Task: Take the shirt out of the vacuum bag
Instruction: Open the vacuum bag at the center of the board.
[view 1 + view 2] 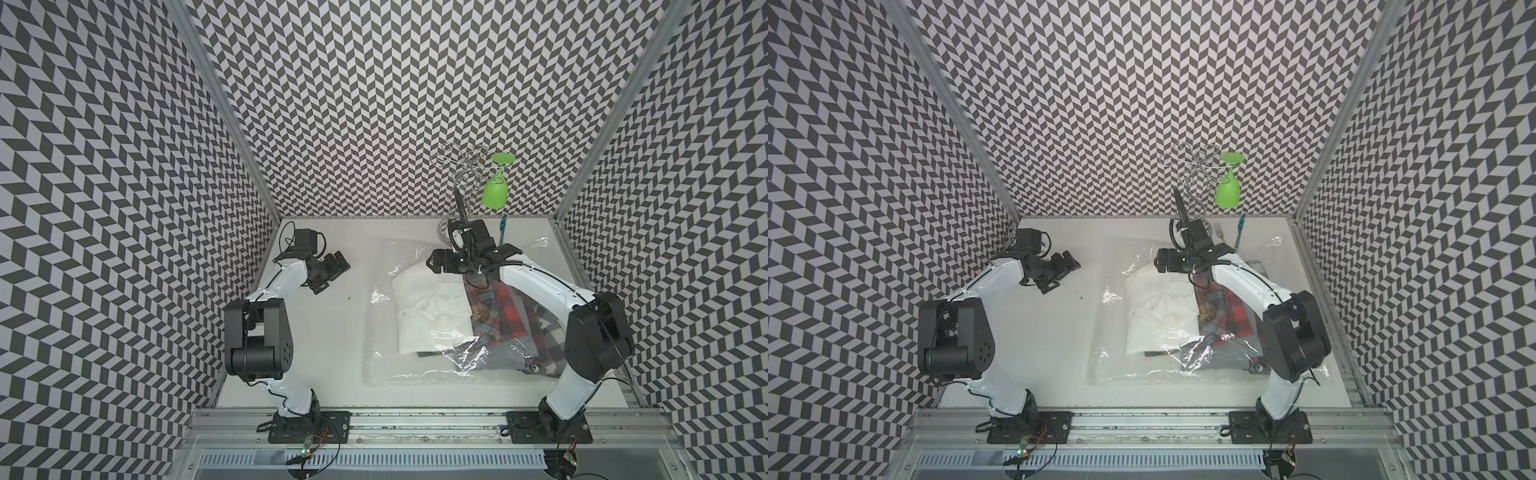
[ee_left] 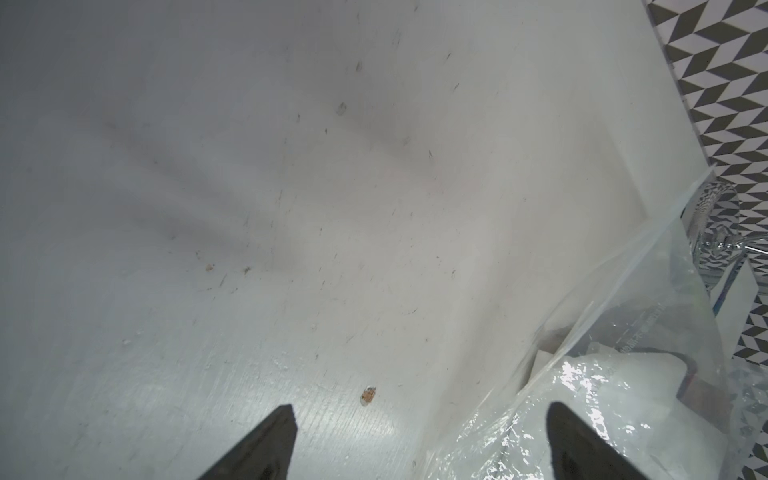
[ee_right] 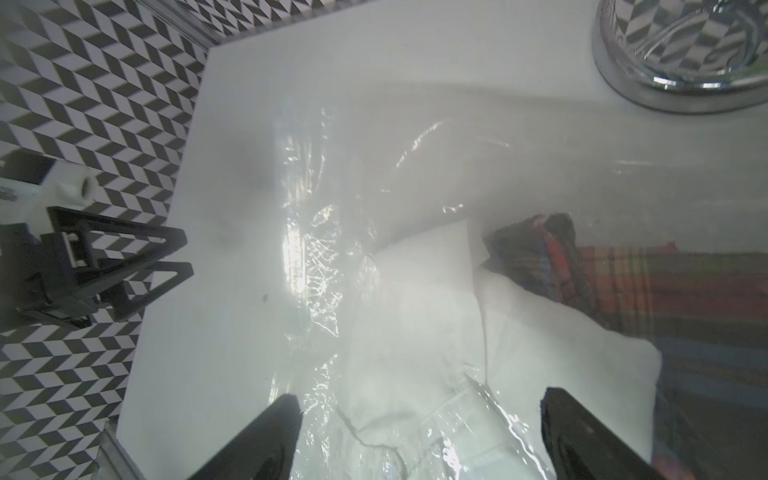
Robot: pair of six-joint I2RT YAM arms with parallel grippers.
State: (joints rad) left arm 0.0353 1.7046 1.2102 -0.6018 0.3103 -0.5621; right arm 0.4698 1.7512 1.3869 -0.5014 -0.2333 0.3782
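You are approaching: right gripper [image 3: 419, 401], jaws spread, hovers over the bag's [image 1: 386, 357] 12 o'clock end. The left gripper [image 2: 419, 409], also spread and empty, is at 10 o'clock. Next, I think, you pinch only plastic.

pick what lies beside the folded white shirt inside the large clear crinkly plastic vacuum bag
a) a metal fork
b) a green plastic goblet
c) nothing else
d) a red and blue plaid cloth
d: seen through the plastic in both top views, a red and blue plaid cloth lies right beside the folded white shirt inside the clear plastic vacuum bag.
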